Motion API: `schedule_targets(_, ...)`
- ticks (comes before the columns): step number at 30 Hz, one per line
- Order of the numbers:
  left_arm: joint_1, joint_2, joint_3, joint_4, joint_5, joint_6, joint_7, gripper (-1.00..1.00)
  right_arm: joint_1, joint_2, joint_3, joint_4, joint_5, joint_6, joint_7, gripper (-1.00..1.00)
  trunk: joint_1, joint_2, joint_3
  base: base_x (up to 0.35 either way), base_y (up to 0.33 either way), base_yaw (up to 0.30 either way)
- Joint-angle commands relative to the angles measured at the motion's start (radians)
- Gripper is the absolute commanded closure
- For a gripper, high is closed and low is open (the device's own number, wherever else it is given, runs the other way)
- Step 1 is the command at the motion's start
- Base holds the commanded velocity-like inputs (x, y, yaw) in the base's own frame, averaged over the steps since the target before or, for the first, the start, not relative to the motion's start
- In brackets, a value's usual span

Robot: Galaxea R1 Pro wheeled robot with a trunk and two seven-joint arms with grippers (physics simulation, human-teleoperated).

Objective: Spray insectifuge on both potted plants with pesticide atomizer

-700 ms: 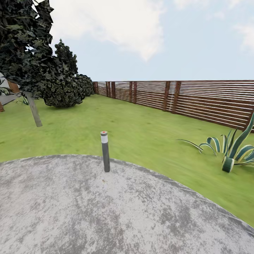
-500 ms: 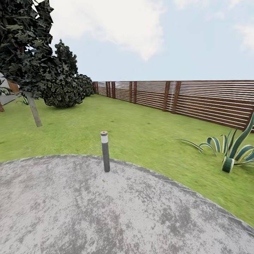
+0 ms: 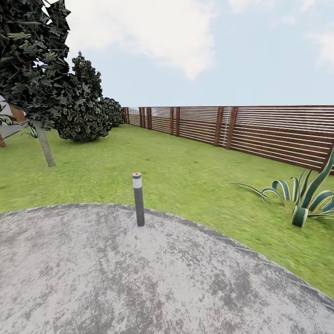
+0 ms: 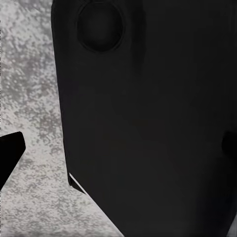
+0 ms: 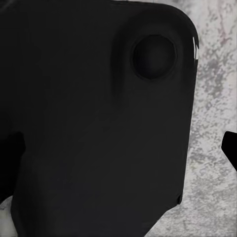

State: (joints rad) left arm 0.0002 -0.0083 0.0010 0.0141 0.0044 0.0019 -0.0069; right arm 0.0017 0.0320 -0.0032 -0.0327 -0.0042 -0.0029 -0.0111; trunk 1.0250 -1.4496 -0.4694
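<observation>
The robot stands on the patio [image 3: 153, 278] facing a short post [image 3: 138, 199] at its edge. Past the post lies lawn [image 3: 185, 171], then the fence [image 3: 241, 127]; an agave [image 3: 304, 195] grows to the post's right. No atomizer or potted plants here, so it should turn slowly and scan. Whether either arm's fingers are released or clenched cannot be told.

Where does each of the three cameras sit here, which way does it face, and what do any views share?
Head view: from the robot's head, looking forward over the stone patio to a short bollard light, lawn, slatted fence and striped agave.
Left wrist view: near the left pincer, facing a dark robot body panel above mottled paving.
Right wrist view: likewise, a dark panel above paving.
Shared: all three show the grey patio.
</observation>
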Motion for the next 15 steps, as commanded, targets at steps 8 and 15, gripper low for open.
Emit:
schedule_targets(8,-0.005,0.015,-0.006,-0.045,-0.005,-0.005,-0.002,-1.00,0.000,-0.031,-0.003,-0.043,0.002,-0.045,-0.010,-1.00,0.000,0.000,-0.001,0.000,0.000,0.000)
schedule_targets(15,-0.014,0.021,-0.004,-0.205,-0.004,-0.160,0.000,-1.00,0.000,-0.094,-0.004,-0.187,0.002,-0.466,-0.011,-1.00,0.000,0.000,-0.001,0.000,0.000,0.000)
